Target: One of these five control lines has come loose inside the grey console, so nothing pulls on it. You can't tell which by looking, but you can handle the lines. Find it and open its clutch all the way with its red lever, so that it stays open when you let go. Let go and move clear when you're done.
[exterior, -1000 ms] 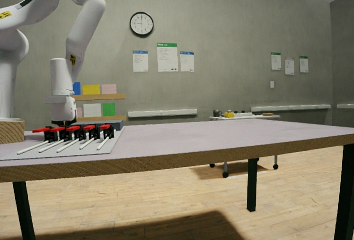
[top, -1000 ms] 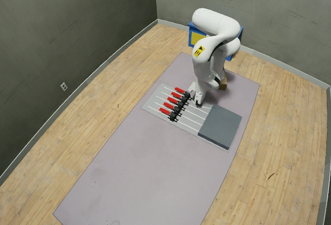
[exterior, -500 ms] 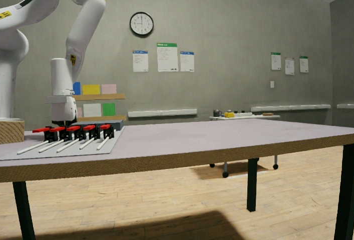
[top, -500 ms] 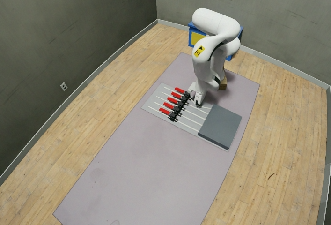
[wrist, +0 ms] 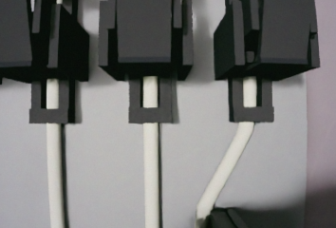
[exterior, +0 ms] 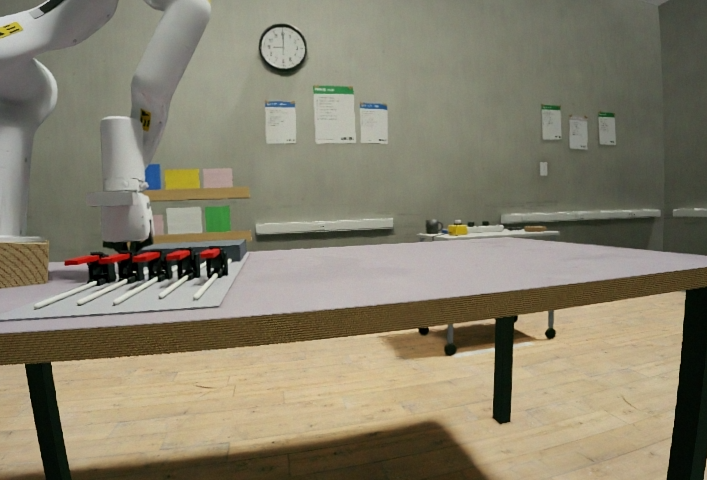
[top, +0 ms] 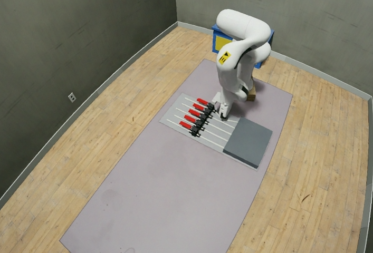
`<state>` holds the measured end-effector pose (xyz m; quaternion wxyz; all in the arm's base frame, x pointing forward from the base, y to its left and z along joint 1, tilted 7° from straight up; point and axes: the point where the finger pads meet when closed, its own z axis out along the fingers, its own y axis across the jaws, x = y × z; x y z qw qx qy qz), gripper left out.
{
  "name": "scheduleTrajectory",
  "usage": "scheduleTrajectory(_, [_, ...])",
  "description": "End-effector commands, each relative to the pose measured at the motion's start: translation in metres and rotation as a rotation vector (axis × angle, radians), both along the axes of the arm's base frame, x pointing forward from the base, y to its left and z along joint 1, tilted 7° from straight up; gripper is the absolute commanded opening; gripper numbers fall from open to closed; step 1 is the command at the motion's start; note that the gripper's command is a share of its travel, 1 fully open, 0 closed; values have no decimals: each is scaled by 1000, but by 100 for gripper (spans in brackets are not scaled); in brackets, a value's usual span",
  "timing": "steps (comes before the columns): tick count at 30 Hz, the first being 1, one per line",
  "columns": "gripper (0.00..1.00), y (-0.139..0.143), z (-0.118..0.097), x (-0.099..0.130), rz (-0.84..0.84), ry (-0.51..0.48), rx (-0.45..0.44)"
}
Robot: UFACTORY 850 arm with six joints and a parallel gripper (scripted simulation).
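Five white control lines run across a light grey baseplate [top: 174, 119] [exterior: 110, 308] through black clutches with red levers [top: 194, 112] [exterior: 146, 255] into the grey console [top: 248, 140] [exterior: 218, 244]. All the levers lie flat. My gripper [top: 223, 117] [exterior: 121, 246] [wrist: 223, 219] is shut with nothing between the fingers. It is low on the plate, between the clutches and the console, and presses sideways against the line nearest the robot base. In the wrist view that line [wrist: 228, 161] bends away from its clutch [wrist: 266, 38] towards the neighbouring line [wrist: 151, 161], which runs straight.
The arm's base stands on a wooden block [top: 250, 95] [exterior: 5, 263] just behind the plate. A blue and yellow box [top: 219, 38] stands behind the arm. The purple mat [top: 162, 184] covers the table.
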<state>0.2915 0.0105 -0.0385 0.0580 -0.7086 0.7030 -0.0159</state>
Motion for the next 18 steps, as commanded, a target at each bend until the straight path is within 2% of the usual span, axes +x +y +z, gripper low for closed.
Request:
scheduleTrajectory(1, [0,0,0,-4,0,1,0])
scheduleTrajectory(18, [0,0,-2,-23,0,1,0])
